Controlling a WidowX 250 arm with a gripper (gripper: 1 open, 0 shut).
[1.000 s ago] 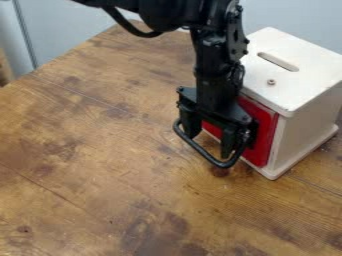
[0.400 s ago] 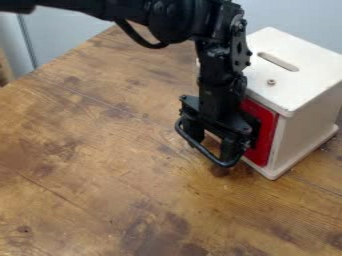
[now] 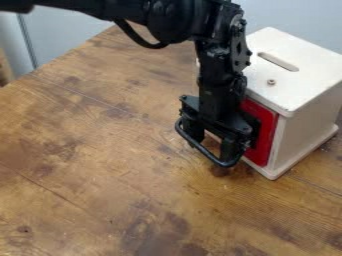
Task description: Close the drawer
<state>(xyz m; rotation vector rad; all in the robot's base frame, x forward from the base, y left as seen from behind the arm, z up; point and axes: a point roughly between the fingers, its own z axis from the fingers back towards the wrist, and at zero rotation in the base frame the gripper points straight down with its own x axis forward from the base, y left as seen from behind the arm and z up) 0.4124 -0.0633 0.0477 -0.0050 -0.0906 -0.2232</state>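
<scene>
The drawer (image 3: pixel 263 137) shows as a red front panel set in the left face of a pale wooden cube housing (image 3: pixel 305 95), close to flush with it. Its black loop handle (image 3: pixel 205 152) sticks out to the left, low over the table. My black gripper (image 3: pixel 215 130) comes down from above, right against the red front and over the handle. Its fingers (image 3: pixel 187 122) stand apart on either side of the loop. The black plate behind it is hidden.
The housing has a slot (image 3: pixel 281 63) on top and stands near the right edge of the worn wooden table (image 3: pixel 94 150). My dark arm (image 3: pixel 160 20) reaches in from the upper left. A pale wall lies behind the table.
The upper arm has swung in a little from the left. The gripper stays pressed at the drawer front, with almost no shift. Nothing differs over the last half second.
</scene>
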